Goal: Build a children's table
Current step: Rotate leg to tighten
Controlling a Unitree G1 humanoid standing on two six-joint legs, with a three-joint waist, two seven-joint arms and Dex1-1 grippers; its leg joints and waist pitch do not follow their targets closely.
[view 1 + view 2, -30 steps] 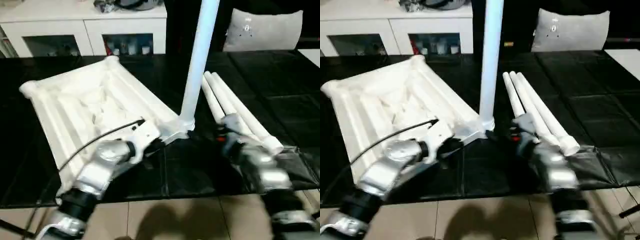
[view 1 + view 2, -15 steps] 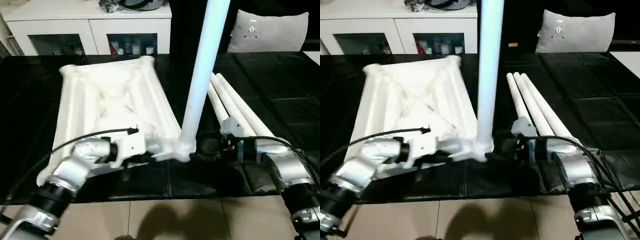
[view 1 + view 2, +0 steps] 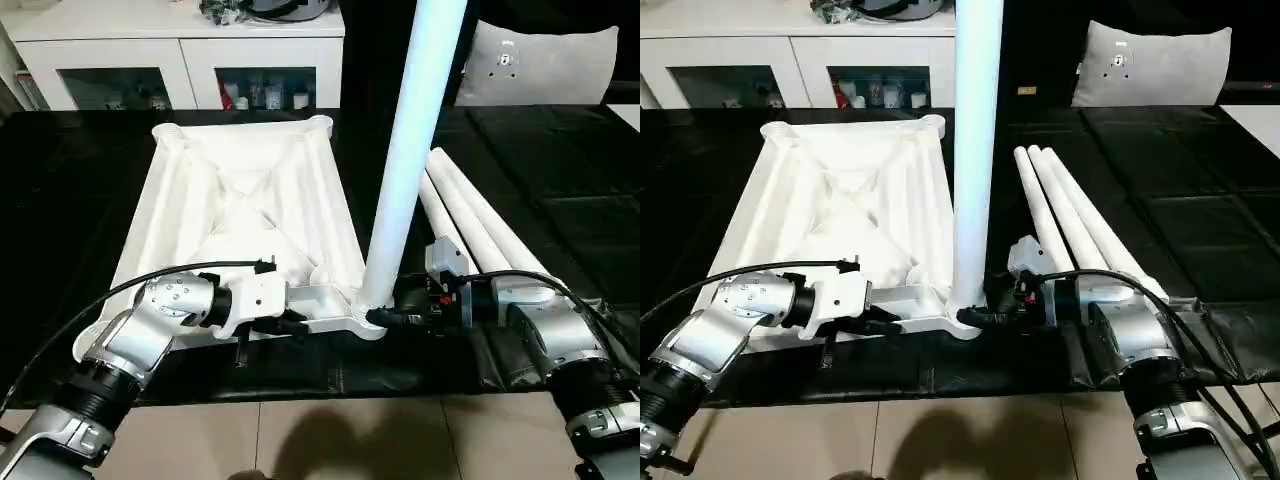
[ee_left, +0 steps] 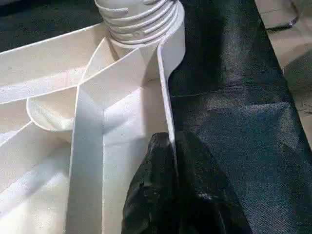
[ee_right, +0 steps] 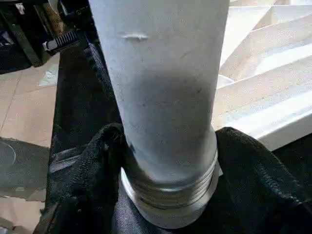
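ribbed white tabletop (image 3: 240, 200), smooth threaded leg (image 3: 405, 150)

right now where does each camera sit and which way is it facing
Left eye and right eye views: on the head, looking forward and down at the tabletop, the upright leg and three loose legs; both silver forearms show.
Left wrist view: on the left wrist, looking along the left gripper, pinched on a tabletop rib.
Right wrist view: on the right wrist, looking along the right gripper, fingers either side of the leg's threaded base.
Shared: both wrist views show that corner socket.
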